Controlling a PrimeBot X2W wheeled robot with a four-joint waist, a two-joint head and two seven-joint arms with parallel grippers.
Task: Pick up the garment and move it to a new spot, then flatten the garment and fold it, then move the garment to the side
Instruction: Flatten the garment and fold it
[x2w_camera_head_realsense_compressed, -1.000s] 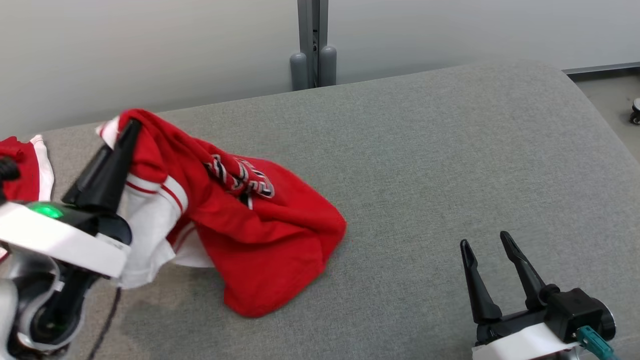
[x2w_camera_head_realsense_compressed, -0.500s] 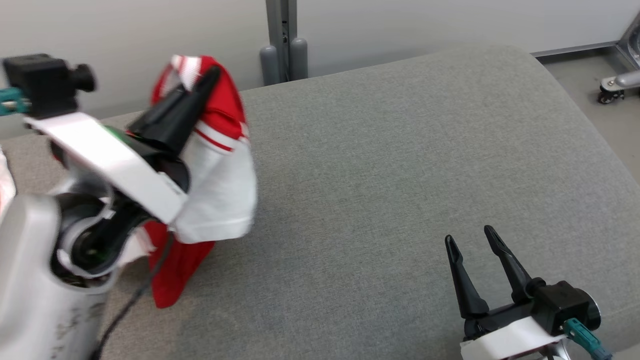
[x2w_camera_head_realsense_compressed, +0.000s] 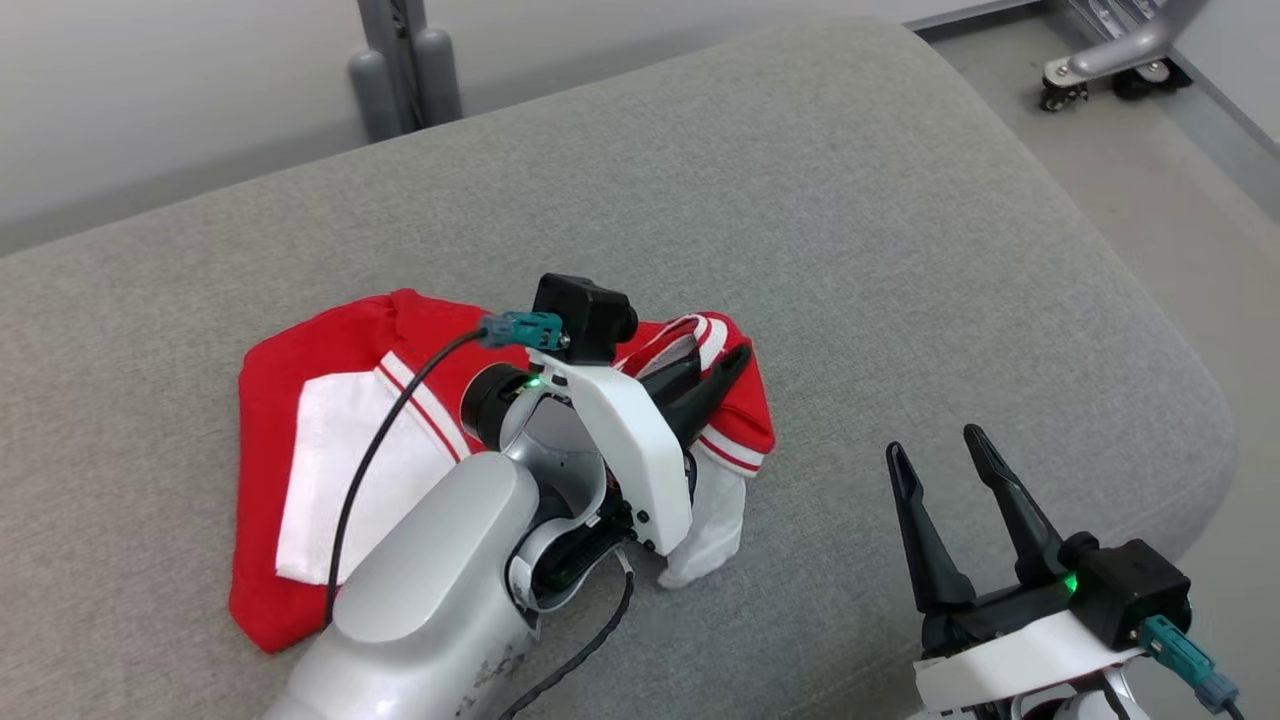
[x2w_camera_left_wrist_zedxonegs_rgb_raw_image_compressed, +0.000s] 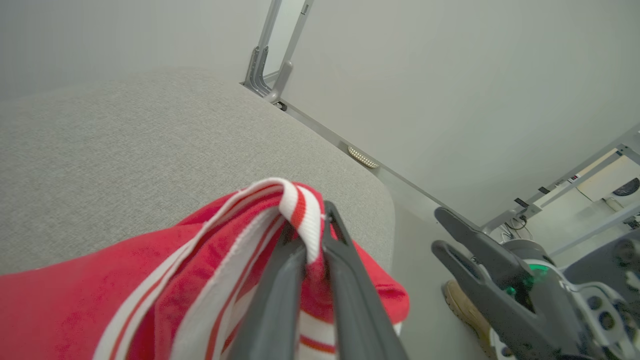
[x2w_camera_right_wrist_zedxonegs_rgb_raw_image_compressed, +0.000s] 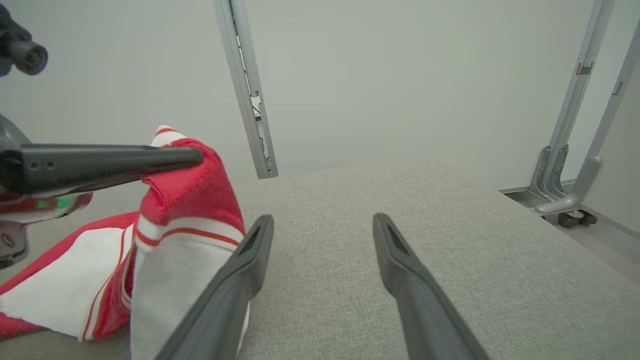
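Across the cushion (x2w_camera_head_realsense_compressed: 800, 200) lies the garment (x2w_camera_head_realsense_compressed: 270, 400), left fingers (x2w_camera_head_realsense_compressed: 715, 385) pinching it; right fingers (x2w_camera_head_realsense_compressed: 1008, 505) spread.

The garment (x2w_camera_head_realsense_compressed: 330, 450) lies on the cushion (x2w_camera_head_realsense_compressed: 800, 200). My left gripper (x2w_camera_head_realsense_compressed: 715, 372) is over the garment's right edge; my right gripper (x2w_camera_head_realsense_compressed: 932, 442) sits right of the garment, apart from it. A post (x2w_camera_head_realsense_compressed: 390, 30) stands behind the garment, beyond the cushion.

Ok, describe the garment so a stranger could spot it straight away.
Look at the broad grey fabric cushion. Left of its middle lies the crumpled red and white cloth garment. Its striped cuff is pinched in the left claw, bright against all that grey.
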